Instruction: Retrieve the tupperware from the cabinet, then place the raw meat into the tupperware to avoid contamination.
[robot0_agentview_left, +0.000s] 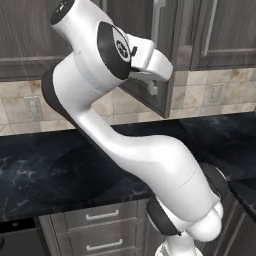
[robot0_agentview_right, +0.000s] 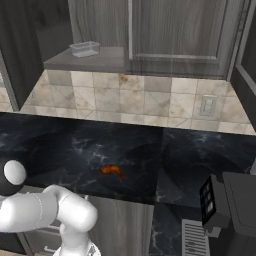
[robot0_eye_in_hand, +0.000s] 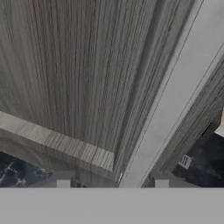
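Note:
The cabinet door (robot0_agentview_left: 156, 102) stands swung out over the counter. My gripper (robot0_agentview_left: 151, 86) is at its front, and in the hand view my gripper (robot0_eye_in_hand: 112, 183) is open. The long silver bar handle (robot0_eye_in_hand: 175, 98) runs up between the two spread tips, and the wood-grain door panel (robot0_eye_in_hand: 78, 74) is close behind it. Inside the cabinet the pale translucent tupperware (robot0_agentview_right: 84, 48) sits on the shelf (robot0_agentview_right: 100, 62). The raw meat (robot0_agentview_right: 112, 170), a small orange-brown lump, lies on the black marble counter (robot0_agentview_right: 75, 150) below. Nothing is held.
A dark appliance (robot0_agentview_right: 235, 200) stands at the counter's right end. Wall outlets (robot0_agentview_right: 207, 105) sit in the tiled backsplash. Shut wall cabinets (robot0_agentview_left: 225, 35) flank the open one. Grey drawers (robot0_agentview_left: 102, 216) run under the counter front.

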